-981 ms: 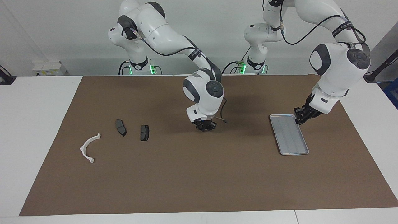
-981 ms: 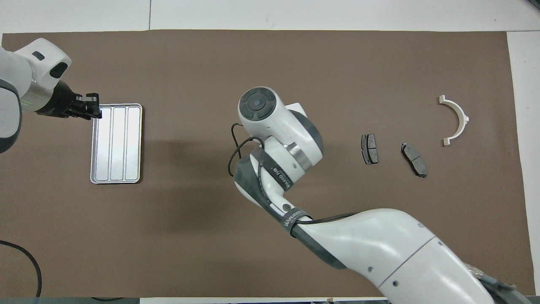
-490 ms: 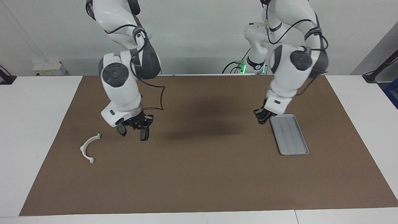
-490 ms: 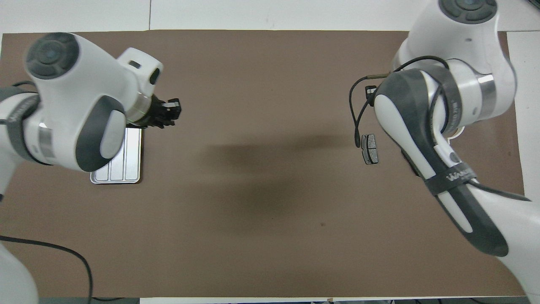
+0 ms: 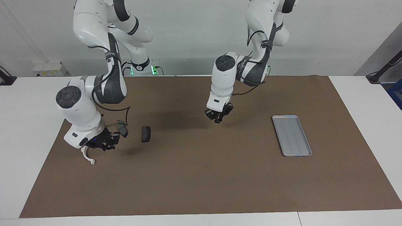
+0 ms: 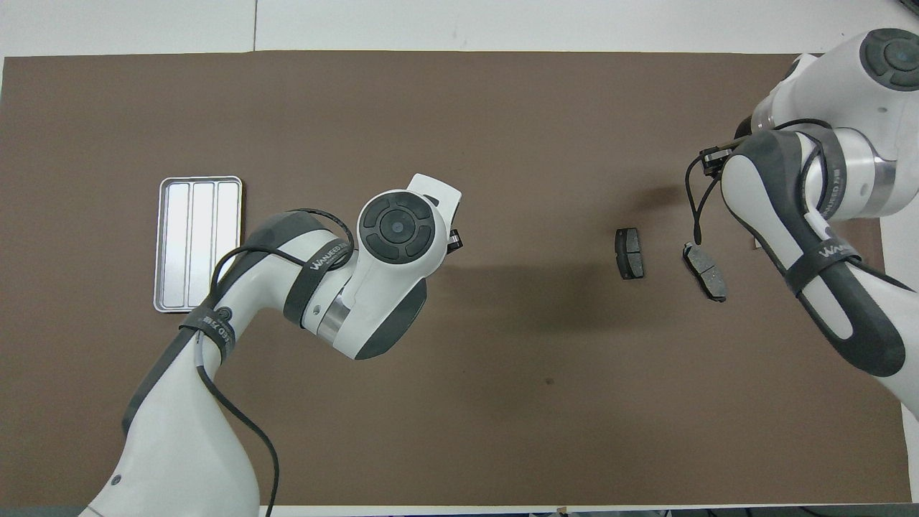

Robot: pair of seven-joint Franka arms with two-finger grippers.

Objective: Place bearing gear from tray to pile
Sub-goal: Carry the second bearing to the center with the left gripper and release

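Note:
The tray (image 5: 292,135) (image 6: 199,244) lies bare on the brown mat toward the left arm's end. The pile lies toward the right arm's end: two dark brake pads (image 5: 146,134) (image 5: 122,128) and a white curved bracket (image 5: 89,160). My right gripper (image 5: 101,143) hangs low over the bracket and covers most of it. Over the middle of the mat my left gripper (image 5: 217,116) is raised and partly open, with nothing seen in it. The bearing gear shows in neither view. In the overhead view the right arm leaves its own gripper's fingers in sight, and both pads (image 6: 630,253) (image 6: 705,271) show.
The brown mat (image 5: 201,175) covers most of the white table (image 5: 31,125). The left arm's wrist and elbow hang over the mat between the tray and the middle. The right arm's elbow stands above the pile end.
The right gripper has swung from the mat's middle across the pads to over the bracket. The left gripper has left the tray's corner and moved to over the mat's middle.

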